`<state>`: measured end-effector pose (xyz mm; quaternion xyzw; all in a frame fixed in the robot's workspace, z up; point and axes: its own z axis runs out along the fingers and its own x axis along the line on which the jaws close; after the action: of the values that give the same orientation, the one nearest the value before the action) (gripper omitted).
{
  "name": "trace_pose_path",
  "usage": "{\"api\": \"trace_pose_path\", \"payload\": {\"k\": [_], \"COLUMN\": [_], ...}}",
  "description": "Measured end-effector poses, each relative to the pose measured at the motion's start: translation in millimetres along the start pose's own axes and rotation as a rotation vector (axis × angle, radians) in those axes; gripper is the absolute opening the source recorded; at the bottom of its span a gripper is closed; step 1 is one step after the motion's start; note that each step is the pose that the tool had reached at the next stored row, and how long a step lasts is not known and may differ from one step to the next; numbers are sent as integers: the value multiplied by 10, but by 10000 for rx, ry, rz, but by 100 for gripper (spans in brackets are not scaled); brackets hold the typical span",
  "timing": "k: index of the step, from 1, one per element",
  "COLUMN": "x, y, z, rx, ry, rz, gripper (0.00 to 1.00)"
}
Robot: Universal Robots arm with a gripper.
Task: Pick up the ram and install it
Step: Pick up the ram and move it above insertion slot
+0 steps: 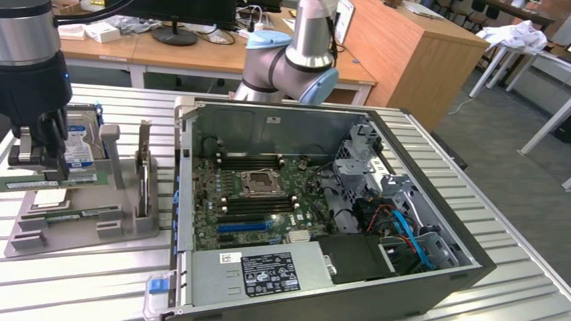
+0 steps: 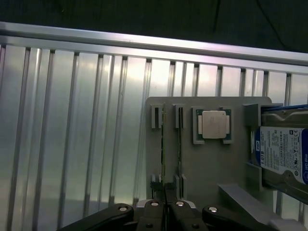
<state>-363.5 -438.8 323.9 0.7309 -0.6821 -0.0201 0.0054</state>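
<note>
The arm is built of smooth silver-grey tubes joined by rounded, darker grey joint housings, and one housing carries a pale blue round cap on its end. Nearer the tool, a brushed silver cylinder meets a bulky black wrist section with a small blue mark on its edge, and a black cable curves off beside it. The gripper under it is black with pale grey metal parts. In the wrist view its black links spread outwards as angled bars, each pivot marked by a round silver screw head, four in a row
</note>
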Motion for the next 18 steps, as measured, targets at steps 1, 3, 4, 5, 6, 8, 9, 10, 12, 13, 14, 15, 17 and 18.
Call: {"api": "trace_pose_path", "payload": {"k": [1,3,4,5,6,8,9,10,12,13,14,15,17,18], "x": [0,-1,-1,-1,-1,-2,-2,-2,-2,-2,-2,-3,-3,-3], "y": [0,1,1,1,2,2,2,3,3,3,3,3,3,3], "z": [-9,-27,-34,-42,-51,-67,-76,-84,-100,-108,-115,-123,-141,-149], "rx": [0,0,1,0,1,0,1,0,1,0,0,0,0,1], "ry": [0,0,0,0,0,0,0,0,0,0,0,0,0,0], "rz": [0,0,-1,-1,0,0,-1,0,-1,-1,-1,0,0,0], "gripper": [12,12,12,12,12,12,12,12,12,12,12,12,12,12]}}
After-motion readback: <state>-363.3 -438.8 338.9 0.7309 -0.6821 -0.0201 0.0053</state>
